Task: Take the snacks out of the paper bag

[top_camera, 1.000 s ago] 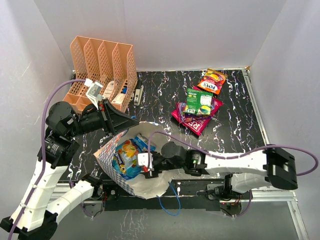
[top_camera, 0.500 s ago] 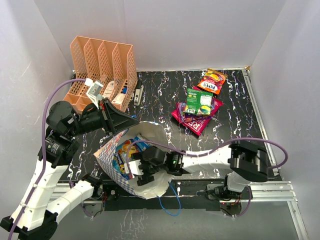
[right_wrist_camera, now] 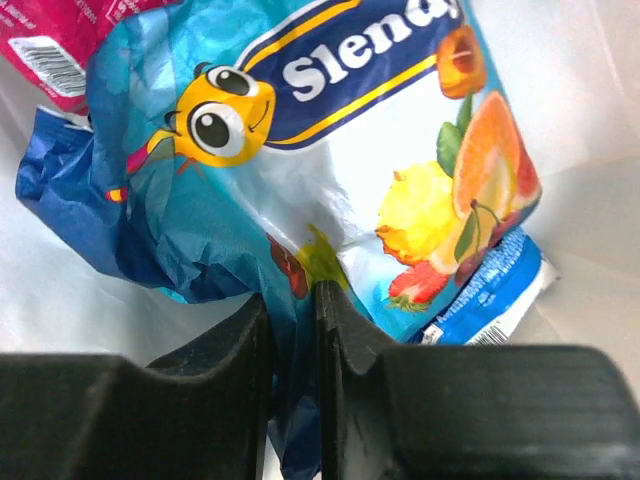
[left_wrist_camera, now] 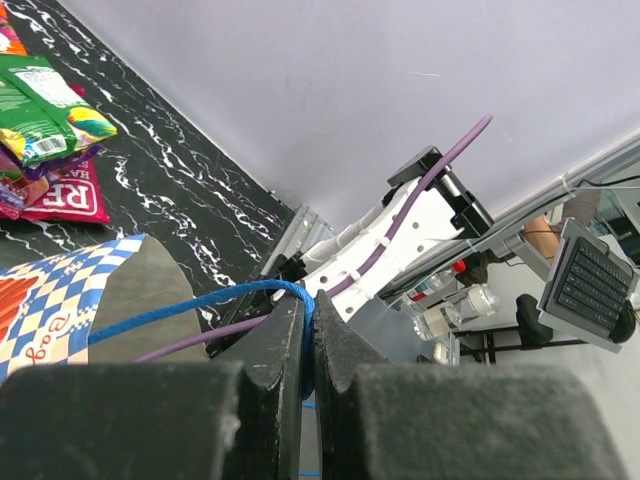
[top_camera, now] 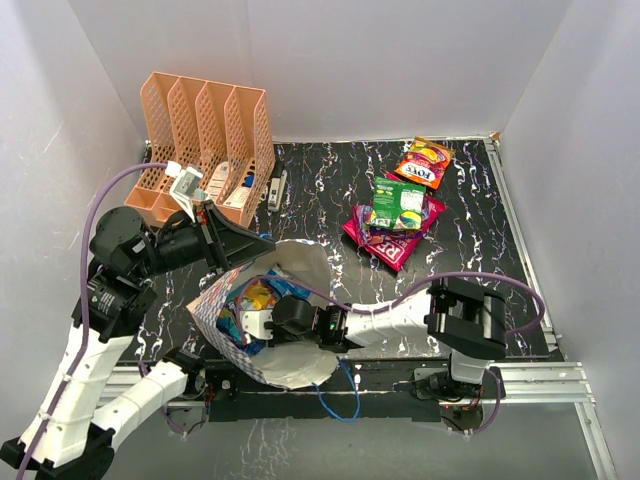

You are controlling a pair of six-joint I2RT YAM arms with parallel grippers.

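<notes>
The blue-and-white checkered paper bag [top_camera: 215, 300] lies open at the front left. My left gripper [top_camera: 268, 240] is shut on its blue cord handle [left_wrist_camera: 200, 300] and holds the mouth up. My right gripper [top_camera: 245, 325] is inside the bag, shut on a fold of a blue snack pouch [right_wrist_camera: 330, 180] printed with a bee and fruit. A magenta pouch [right_wrist_camera: 60, 35] lies behind it. On the table lie an orange-red pouch [top_camera: 424, 162], a green pouch [top_camera: 397, 204] and a magenta pouch [top_camera: 385, 240].
A peach slotted file rack [top_camera: 205, 140] holding small white bottles stands at the back left. White walls enclose the black marbled table [top_camera: 470, 250]. A loose blue cord [top_camera: 335, 400] hangs at the front edge.
My right arm has pushed leftward, deeper into the bag, and its gripper now pinches the blue pouch. The left gripper still holds the handle, almost unmoved.
</notes>
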